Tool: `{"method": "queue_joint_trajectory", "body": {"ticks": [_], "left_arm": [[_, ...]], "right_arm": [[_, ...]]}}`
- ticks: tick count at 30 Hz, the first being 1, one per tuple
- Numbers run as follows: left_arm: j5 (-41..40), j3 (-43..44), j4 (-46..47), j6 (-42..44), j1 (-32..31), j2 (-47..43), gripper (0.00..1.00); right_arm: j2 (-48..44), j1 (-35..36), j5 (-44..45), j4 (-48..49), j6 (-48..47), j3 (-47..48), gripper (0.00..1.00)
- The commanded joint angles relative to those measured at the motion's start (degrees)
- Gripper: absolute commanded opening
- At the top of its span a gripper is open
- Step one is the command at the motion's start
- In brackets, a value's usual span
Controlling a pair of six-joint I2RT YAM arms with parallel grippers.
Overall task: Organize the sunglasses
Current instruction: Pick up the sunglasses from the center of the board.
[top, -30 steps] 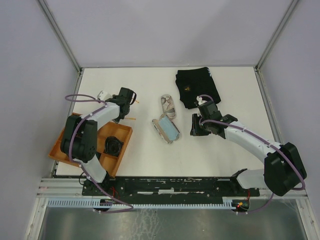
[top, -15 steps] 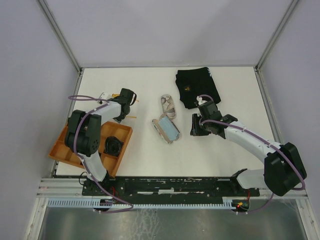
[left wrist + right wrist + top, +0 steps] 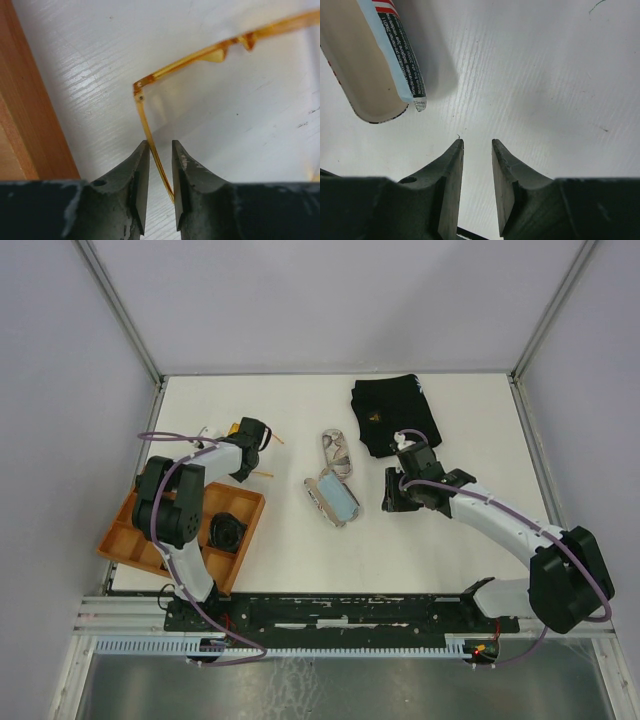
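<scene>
My left gripper (image 3: 160, 150) is closing on the temple arm of the amber pair (image 3: 200, 52), just beside the tray (image 3: 122, 540), over the table (image 3: 300, 540) (lifted or resting, I cannot tell). The fingers are closing on one thin arm, so the frame may swing. I judge it best to move slow and level and make the pinch firm. My right gripper (image 3: 476, 147) is narrow and holds nothing, near the case (image 3: 365, 75). Versus a second ago, my left gripper has lowered and my right arm is unchanged.

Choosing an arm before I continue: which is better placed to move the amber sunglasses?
Left. The left gripper is closing on a temple of the amber sunglasses; the right gripper sits empty beside the open case.
</scene>
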Motion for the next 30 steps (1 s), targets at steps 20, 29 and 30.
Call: {"method": "queue_joint_trajectory", "body": {"ticks": [20,29,30], "left_arm": [[2.7,0.0,9.9,17.2,0.1,-14.9,0.03],[11.7,-0.9,13.8,35.6,-10.9,-23.0,0.03],[12.0,-0.9,14.1,37.0,-12.8,-23.5,0.03]], "right_arm": [[-21.9,0.0,8.9,-0.8,-0.9,-2.5,0.38],[-38.2,0.0,13.0,-1.8,1.1,-3.1,0.38],[-40.4,0.0,13.5,-1.9,1.1,-3.0,0.38]]}}
